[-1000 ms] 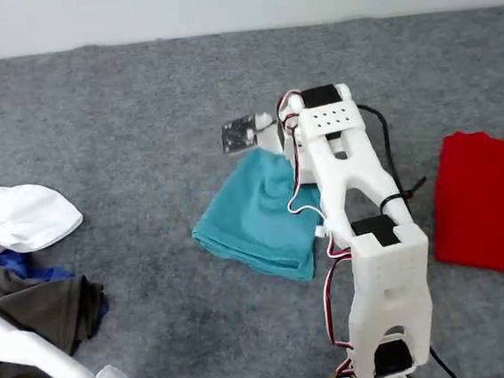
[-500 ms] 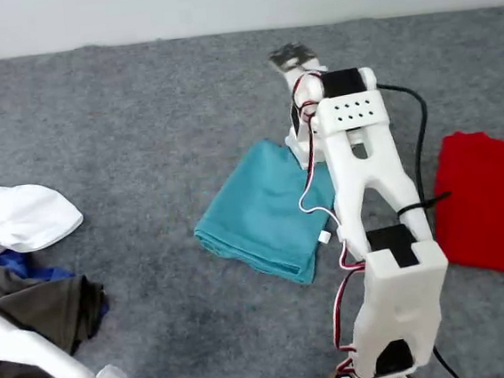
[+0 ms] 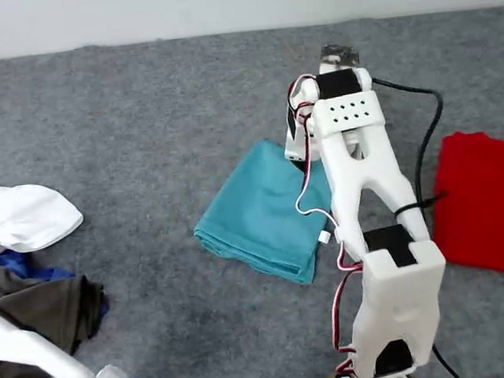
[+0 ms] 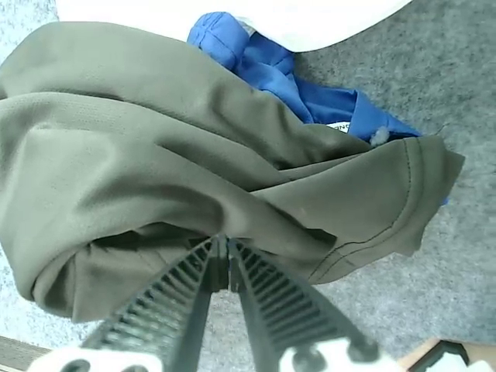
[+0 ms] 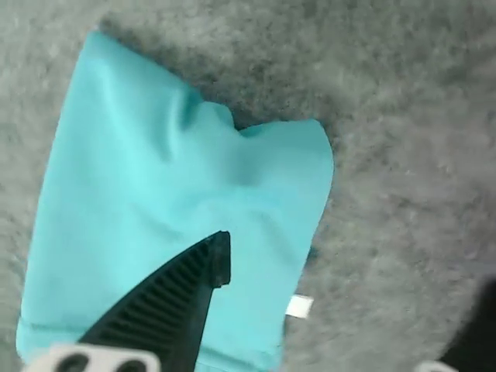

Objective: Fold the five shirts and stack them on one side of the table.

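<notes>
A folded teal shirt (image 3: pixel 259 211) lies mid-table, and a folded red shirt (image 3: pixel 490 202) lies apart at the right edge. At the left edge, a white shirt (image 3: pixel 14 216), a blue shirt (image 3: pixel 9 263) and an olive shirt (image 3: pixel 41 312) lie crumpled together. My right gripper (image 3: pixel 336 56) hangs above the teal shirt's right edge. It is open and holds nothing, with the teal shirt (image 5: pixel 170 194) below one finger (image 5: pixel 178 294). My left gripper (image 4: pixel 225 249) is shut, its tips hanging above the olive shirt (image 4: pixel 139 155) beside the blue shirt (image 4: pixel 310 93).
Grey carpet (image 3: pixel 138 119) covers the table up to the white back wall. The right arm's white body (image 3: pixel 369 196) stands between the teal and red shirts. The left arm (image 3: pixel 45 361) sits at the near left corner. Bare carpet lies between the crumpled pile and the teal shirt.
My right gripper swung from beside the teal shirt's far corner up and to the right, over the shirt's right edge. The left arm and the piles have not moved.
</notes>
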